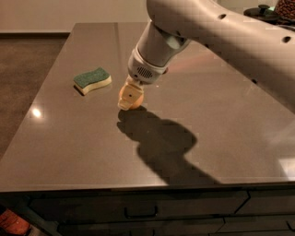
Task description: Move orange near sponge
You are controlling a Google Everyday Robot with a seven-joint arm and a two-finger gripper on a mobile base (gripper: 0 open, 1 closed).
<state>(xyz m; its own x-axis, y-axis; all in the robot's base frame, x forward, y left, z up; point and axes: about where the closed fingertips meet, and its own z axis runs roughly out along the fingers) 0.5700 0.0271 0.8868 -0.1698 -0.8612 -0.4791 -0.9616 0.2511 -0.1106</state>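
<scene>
The sponge [92, 79], green top over pale yellow foam, lies on the left part of the dark grey countertop [230, 138]. My gripper [129, 102] hangs from the big white arm [207, 27] and sits low over the counter, just right of the sponge. It is shut on the pale orange [139, 98], which shows between and behind the pale fingers [130, 94]. A short gap of counter lies between the orange and the sponge. The red apple is mostly hidden behind the arm.
Jars with dark lids [263, 11] stand at the counter's far right corner. The arm casts a large shadow [161, 143] on the counter's middle. Drawers [138, 213] run under the front edge, and a red object [11, 222] lies on the floor at the lower left.
</scene>
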